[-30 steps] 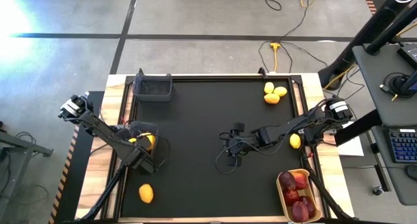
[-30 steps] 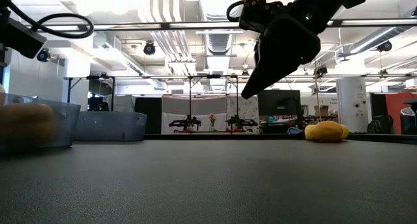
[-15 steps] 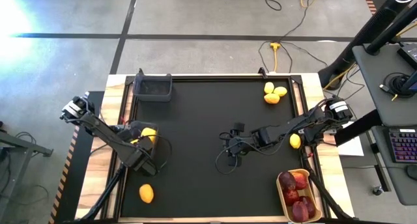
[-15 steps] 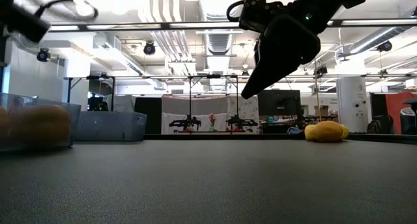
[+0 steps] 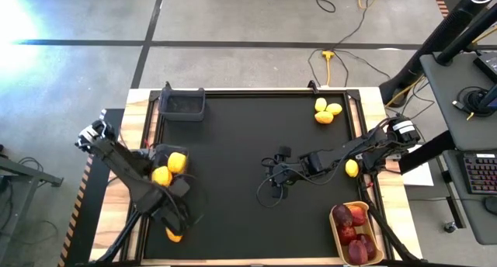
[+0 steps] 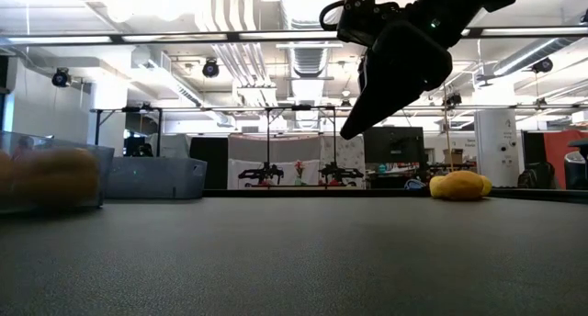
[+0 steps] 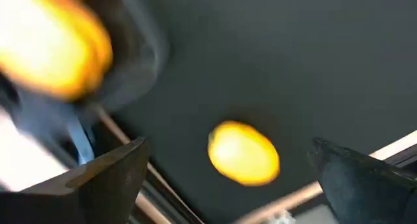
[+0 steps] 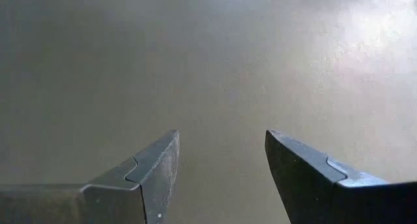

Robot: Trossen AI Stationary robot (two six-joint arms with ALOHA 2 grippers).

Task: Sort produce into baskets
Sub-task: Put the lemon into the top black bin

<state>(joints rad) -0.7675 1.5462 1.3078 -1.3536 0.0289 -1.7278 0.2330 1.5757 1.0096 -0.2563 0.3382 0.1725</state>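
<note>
— What's in the containers from where you stand?

— The tan tray (image 5: 351, 234) at the near right corner of the table (image 5: 233, 158) holds several dark red fruits (image 5: 348, 224). The dark bin on the left edge (image 5: 180, 182) has two yellow pieces (image 5: 169, 168) in it; through its clear wall in the low view they show as a yellow blur. The other dark bin (image 5: 182, 104), at the far left corner, looks bare inside as far as I can see.

— And the arms?

— The left arm reaches from the left edge down toward the near edge, its left gripper (image 5: 172, 217) hanging over a loose yellow fruit (image 5: 174, 235) by the near left rim. The wrist view shows that fruit (image 7: 244, 153) lying between the two fingers, jaws spread wide with nothing in them.

— The right one?

— Stretched from the right side in to mid-table, the right gripper (image 5: 273, 179) held above bare mat. Its jaws stand apart and hold nothing; in the wrist view only mat lies between them.

— Anything loose elsewhere?

— Three yellow pieces (image 5: 326, 110) clustered at the far right corner, and one lemon (image 5: 352, 168) beside the right arm near the right edge, well apart from the right jaws.
</note>
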